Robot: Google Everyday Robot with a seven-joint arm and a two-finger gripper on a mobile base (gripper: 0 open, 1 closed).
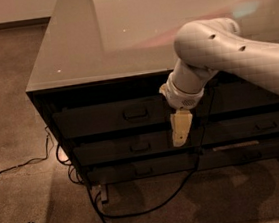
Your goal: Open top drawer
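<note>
Top drawer is noted just beneath the glossy surface, with its front in line with the second drawer below. Tool is hung pointing down at 4 o'clock of the centre pull, apart from it. The tool's fingers are apart.

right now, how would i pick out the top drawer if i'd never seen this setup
Start at the big dark cabinet with the glossy top. In its left stack, the top drawer sits right under that top, its small pull just left of the gripper. It has the tallest front; the drawers below are slimmer.
</note>
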